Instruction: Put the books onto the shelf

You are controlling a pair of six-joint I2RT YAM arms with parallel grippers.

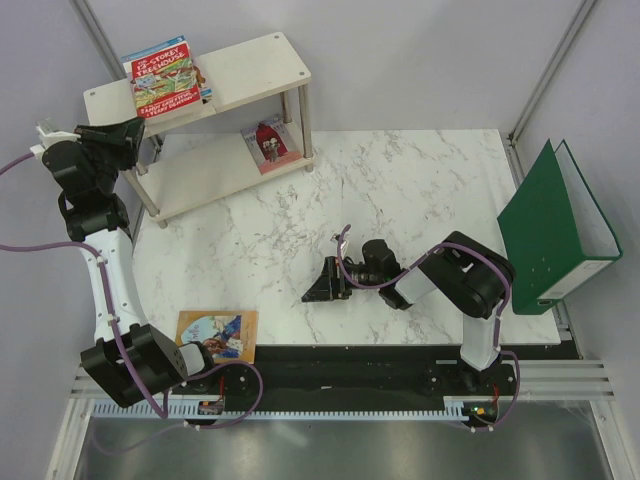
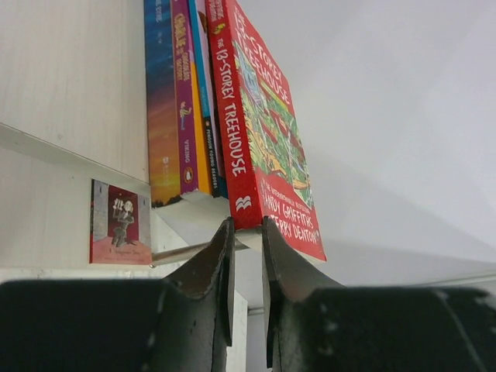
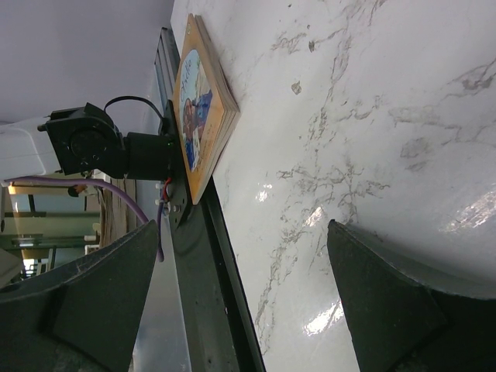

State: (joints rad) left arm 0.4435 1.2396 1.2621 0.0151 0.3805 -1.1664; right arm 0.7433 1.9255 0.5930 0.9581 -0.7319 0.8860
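Books (image 1: 165, 80) are lying stacked flat at the left end of the top board (image 1: 250, 70) of the shelf (image 1: 280, 55), red Treehouse (image 2: 232, 132) on top, cover up. Long axes are running front-to-back across the board, spines facing left, foot ends toward my left claw (image 2: 246, 232). That claw is sitting narrow at the Treehouse's near corner; can't tell if it's pinching or clear. My right claw (image 1: 325, 285) is gaping wide, holding nothing, mid-tabletop (image 1: 400, 200). Small red book (image 1: 268, 142) is lying on the lower board (image 1: 200, 180).

Step, I'm judging: finishing the Treehouse placement. Orange-brown book (image 1: 217, 335) is waiting flat at the tabletop's near-left corner, long axis along the near edge. Next I'm likely needing to open left, back off, then go down for an edge pinch there.
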